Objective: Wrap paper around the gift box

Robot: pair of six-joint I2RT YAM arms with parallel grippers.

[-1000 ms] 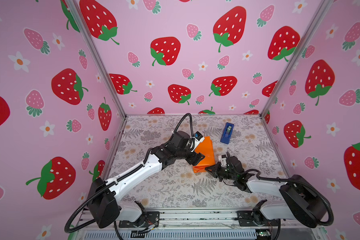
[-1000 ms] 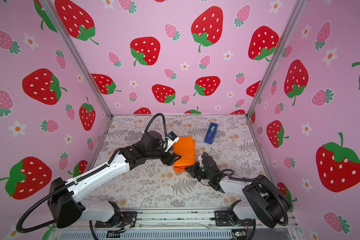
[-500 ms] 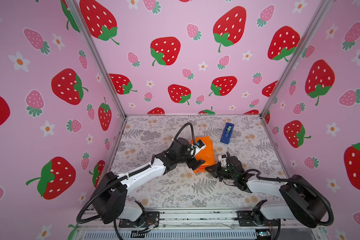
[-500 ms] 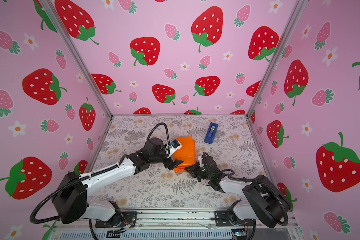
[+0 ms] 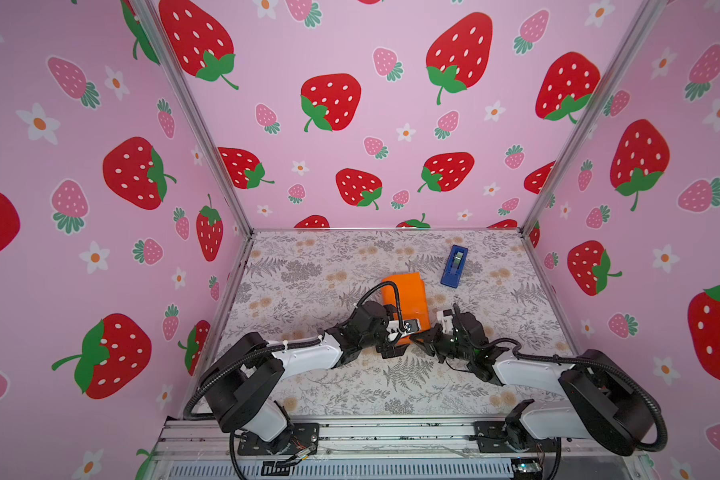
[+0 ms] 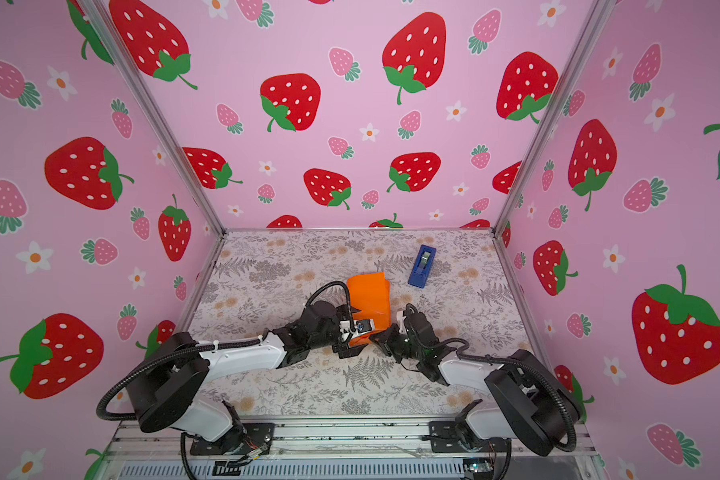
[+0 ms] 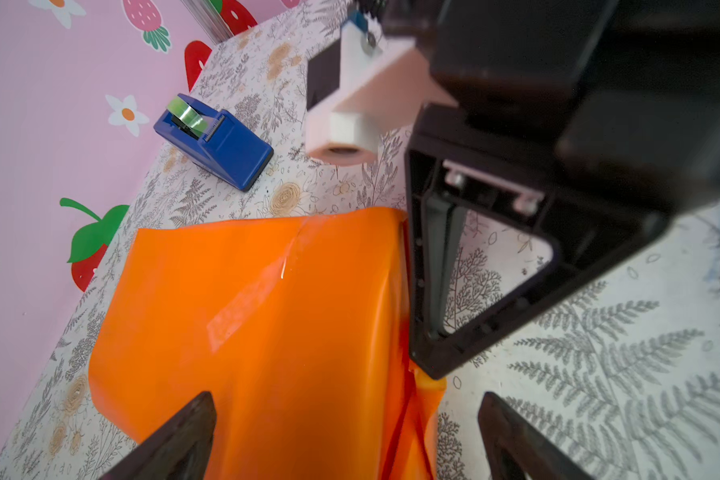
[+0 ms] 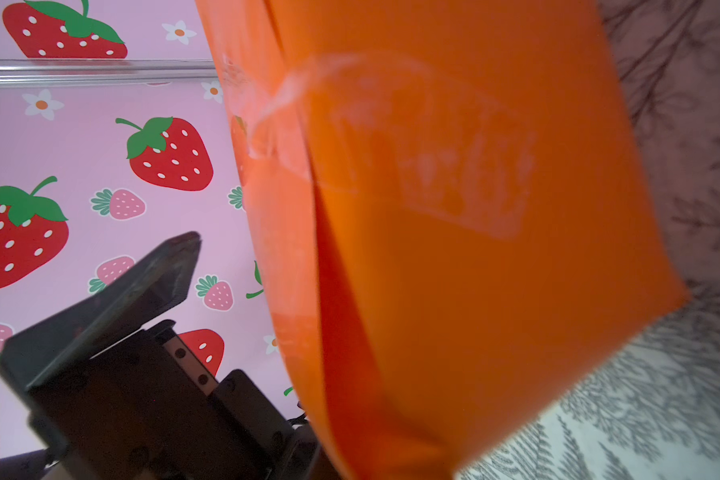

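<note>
While one paper (image 5: 406, 295) lies folded, one tape dispenser (image 5: 454, 266) stands near.

Tape dispenser (image 5: 454, 266) behind, right of paper (image 5: 408, 291)

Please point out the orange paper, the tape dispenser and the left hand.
paper (image 5: 412, 295): in a top view, its upper face.
tape dispenser (image 7: 233, 153): left wrist view, its blue body.
left hand (image 7: 346, 401): left wrist view, midway between its fingertips.
</note>
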